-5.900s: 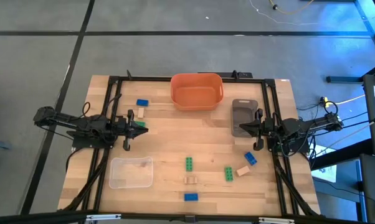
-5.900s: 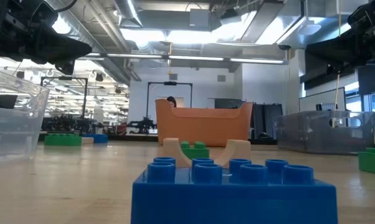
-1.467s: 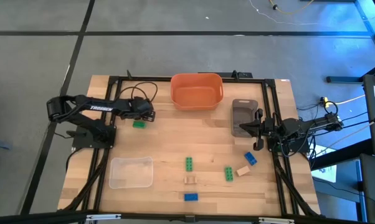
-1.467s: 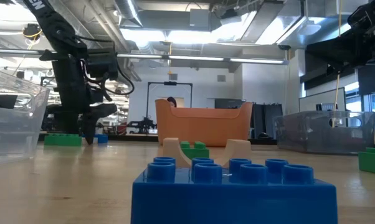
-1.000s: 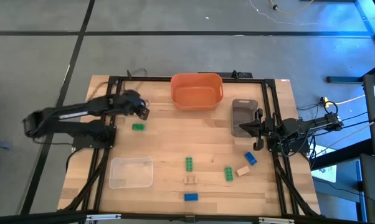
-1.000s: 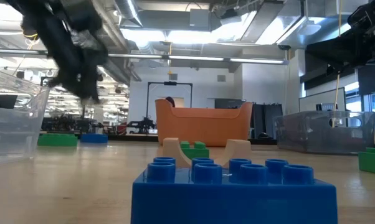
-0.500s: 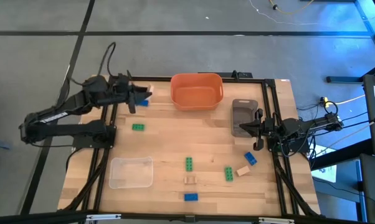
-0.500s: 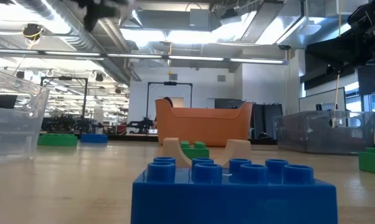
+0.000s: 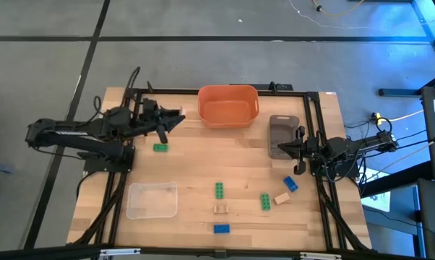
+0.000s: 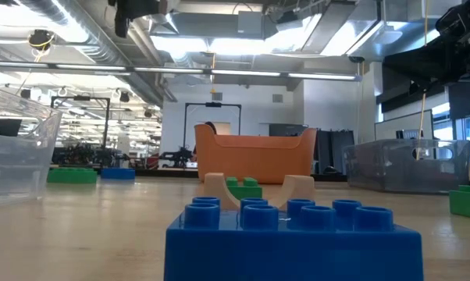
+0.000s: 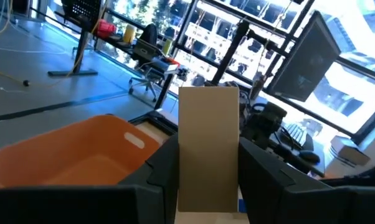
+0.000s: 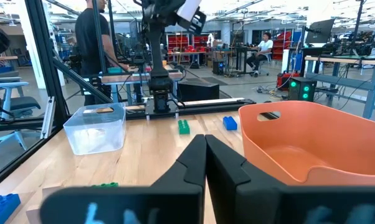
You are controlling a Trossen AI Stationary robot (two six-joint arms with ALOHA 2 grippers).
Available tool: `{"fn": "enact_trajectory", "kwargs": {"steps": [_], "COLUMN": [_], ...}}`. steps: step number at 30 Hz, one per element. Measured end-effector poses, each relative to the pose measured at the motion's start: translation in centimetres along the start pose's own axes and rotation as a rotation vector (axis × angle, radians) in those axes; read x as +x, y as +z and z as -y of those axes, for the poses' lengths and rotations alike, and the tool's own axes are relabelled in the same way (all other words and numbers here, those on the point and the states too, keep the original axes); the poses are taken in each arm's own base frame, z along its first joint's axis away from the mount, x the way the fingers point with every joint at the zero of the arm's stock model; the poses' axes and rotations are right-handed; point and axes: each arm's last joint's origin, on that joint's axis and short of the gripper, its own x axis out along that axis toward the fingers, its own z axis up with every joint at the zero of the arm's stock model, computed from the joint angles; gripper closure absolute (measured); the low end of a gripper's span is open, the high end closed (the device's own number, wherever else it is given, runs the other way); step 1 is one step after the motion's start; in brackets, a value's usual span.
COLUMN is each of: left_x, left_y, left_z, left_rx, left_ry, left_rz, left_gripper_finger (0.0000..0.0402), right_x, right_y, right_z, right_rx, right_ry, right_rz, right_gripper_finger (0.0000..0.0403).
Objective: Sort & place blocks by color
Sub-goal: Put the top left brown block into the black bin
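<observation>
My left gripper is raised high over the far left of the table, just left of the orange bowl, and is shut on a tan block. In the low view it shows only at the top edge. On the table lie a green block and a blue one near it. Farther right are green blocks, blue blocks, a tan block and a tan arch. My right gripper waits shut beside the grey tray. My left gripper pinches the tan block between its two fingers, one on each of two opposite side faces. The block sticks out forward past the fingertips. It is lifted clear of the table, high above it.
A clear tray stands near the left front of the table. The black frame rails run along both sides and the far edge. Bare wood lies between the bowl and the middle blocks. People stand in the room beyond the table.
My left gripper has risen high with the tan block, going up out of the low view's top. It went toward the far left corner, then swung right toward the orange bowl. The right arm has kept still.
</observation>
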Motion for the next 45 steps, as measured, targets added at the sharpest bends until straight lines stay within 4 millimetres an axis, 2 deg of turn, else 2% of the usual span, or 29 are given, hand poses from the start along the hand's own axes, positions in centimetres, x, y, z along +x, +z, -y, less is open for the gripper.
{"fn": "enact_trajectory", "kwargs": {"steps": [9, 12, 16, 18, 21, 26, 30, 34, 38, 42, 45], "left_x": [0.0, 0.0, -0.1, -0.1, -0.1, -0.1, -0.1, -0.1, -0.1, -0.1, -0.1], "left_y": [-0.3, -0.2, -0.2, -0.2, -0.2, -0.3, -0.2, -0.2, -0.3, -0.3, -0.3], "left_z": [0.3, 0.3, 0.4, 0.4, 0.5, 0.5, 0.5, 0.6, 0.7, 0.7, 0.7], "left_rx": [0.028, 0.04, 0.072, 0.079, 0.094, 0.133, 0.147, 0.147, 0.121, 0.1, 0.1], "left_ry": [-0.079, -0.091, -0.118, -0.12, -0.137, -0.168, -0.168, -0.172, -0.204, -0.218, -0.217], "left_rz": [-0.044, -0.047, -0.055, -0.053, -0.06, -0.064, -0.062, -0.063, -0.076, -0.084, -0.083], "left_gripper_finger": [0.0284, 0.0284, 0.0284, 0.0284, 0.0284, 0.0284, 0.0284, 0.0284, 0.0284, 0.0284, 0.0284], "right_x": [0.0, -0.3, -1.3, -1.9, -2.1, -1.0, 1.6, 4.4, 6.6, 8.1, 8.8], "right_y": [0.5, 2.5, 5.0, 5.9, 6.4, 9.1, 11.7, 13.1, 13.9, 13.4, 13.1], "right_z": [0.1, 0.2, 0.7, 0.9, 0.8, 0.2, -0.9, -2.2, -3.1, -3.4, -3.5], "right_rx": [0.002, 0.28, 0.5, 0.534, 0.518, 0.443, 0.296, 0.219, 0.2, 0.257, 0.276], "right_ry": [-0.031, 0.005, 0.015, 0.042, 0.112, 0.112, 0.07, 0.057, 0.046, -0.002, -0.03], "right_rz": [0.045, 0.243, 0.513, 0.617, 0.667, 0.627, 0.532, 0.428, 0.352, 0.182, 0.073], "right_gripper_finger": [0.0393, 0.0393, 0.0393, 0.0393, 0.0393, 0.0393, 0.0393, 0.0393, 0.0393, 0.0391, 0.0371]}}
